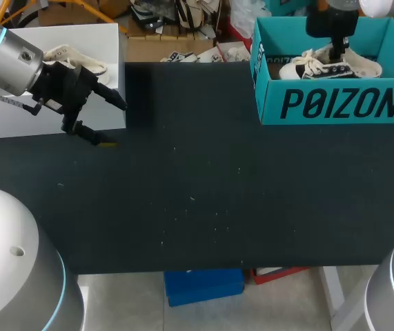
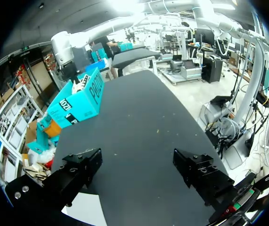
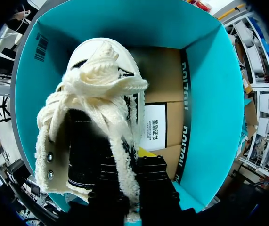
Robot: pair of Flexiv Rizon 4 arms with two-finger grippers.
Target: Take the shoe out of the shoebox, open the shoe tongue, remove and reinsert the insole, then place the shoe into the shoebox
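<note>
A black-and-white sneaker (image 1: 335, 67) with thick cream laces lies in the teal shoebox (image 1: 341, 103) at the table's far right. My right gripper (image 1: 336, 52) comes down into the box from above. In the right wrist view the right gripper (image 3: 127, 188) is shut on the shoe (image 3: 96, 94) at its laced upper edge, with the teal box wall (image 3: 200, 94) all round. My left gripper (image 1: 112, 122) hangs open and empty over the table's far left. In the left wrist view the left gripper (image 2: 139, 165) spans bare table, with the shoebox (image 2: 77, 101) far ahead.
A white box (image 1: 17, 117) stands at the far left, just behind my left gripper, with another cream-laced shoe (image 1: 76, 58) in it. The black tabletop (image 1: 203, 186) stretches between the two boxes.
</note>
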